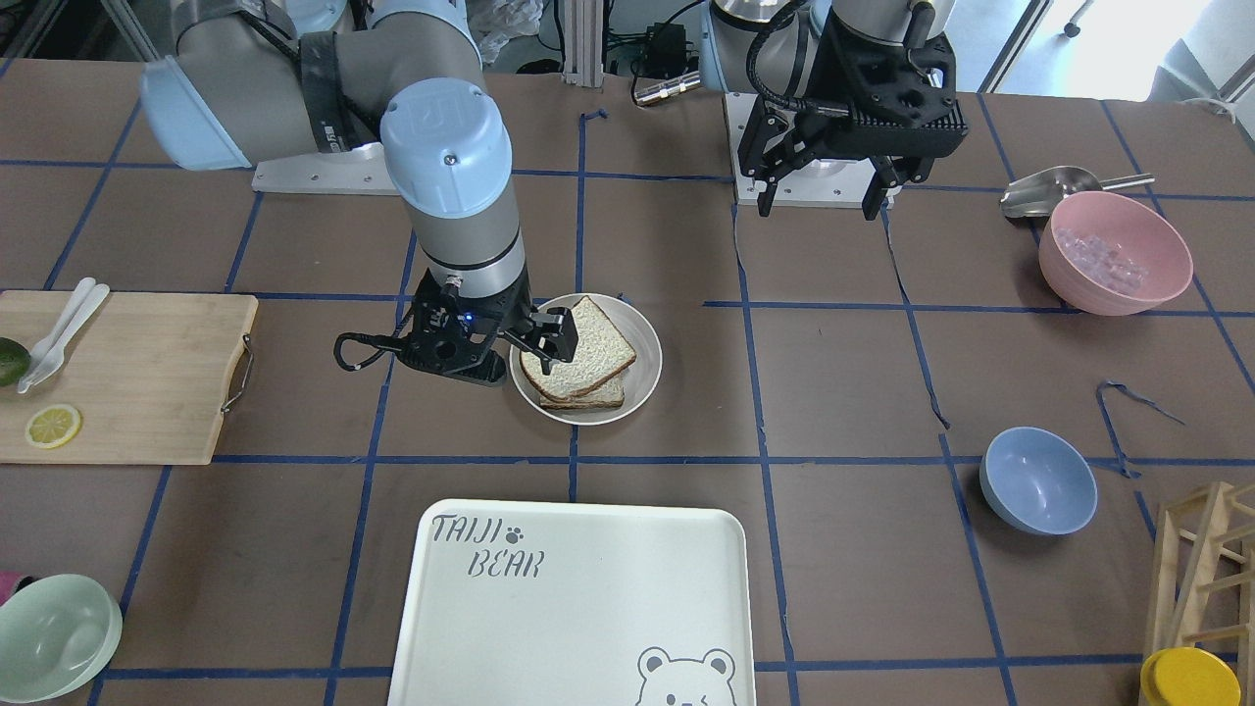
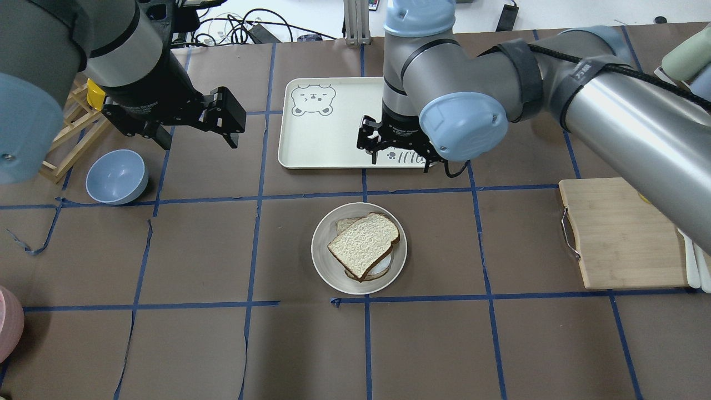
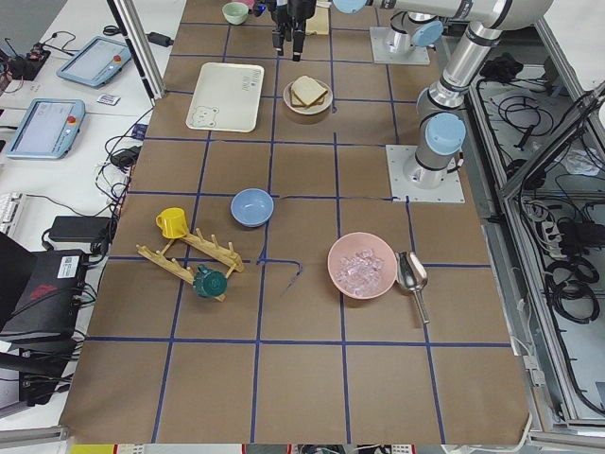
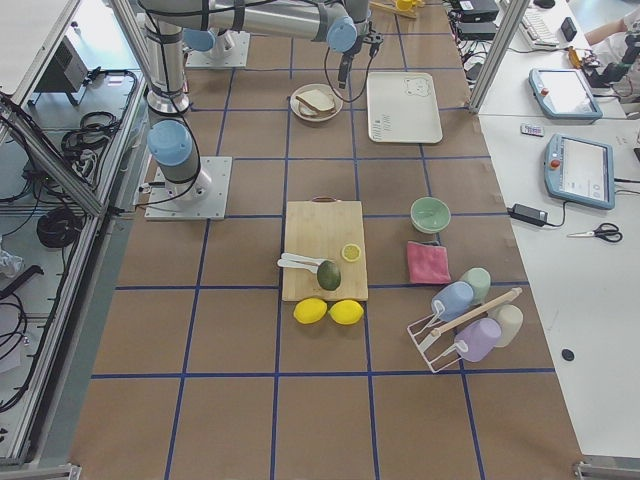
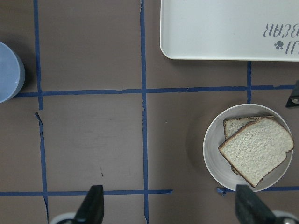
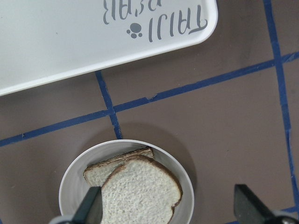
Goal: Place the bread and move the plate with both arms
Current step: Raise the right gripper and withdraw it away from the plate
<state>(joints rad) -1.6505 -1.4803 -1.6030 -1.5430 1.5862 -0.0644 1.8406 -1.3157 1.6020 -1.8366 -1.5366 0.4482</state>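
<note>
The plain bread slice [image 2: 364, 244] lies on top of a second, darker slice on the round cream plate [image 2: 322, 258] at the table's middle. Both also show in the front view, bread [image 1: 588, 348] on plate [image 1: 642, 382], and in the wrist views [image 5: 257, 149] [image 6: 140, 191]. My right gripper [image 2: 400, 161] hangs open and empty above the plate's far edge, near the tray [image 1: 544, 348]; its fingertips [image 6: 91, 205] frame the plate. My left gripper [image 2: 197, 133] is open and empty, high and well off to the plate's left [image 1: 819, 206].
The white TAIJI BEAR tray [image 2: 322, 139] lies just beyond the plate. A blue bowl [image 2: 116, 176] and a wooden rack [image 2: 72, 139] stand at the left. A wooden cutting board [image 2: 622, 233] is at the right. A pink bowl [image 1: 1113, 250] and a green bowl [image 1: 54, 637] sit near the table's ends.
</note>
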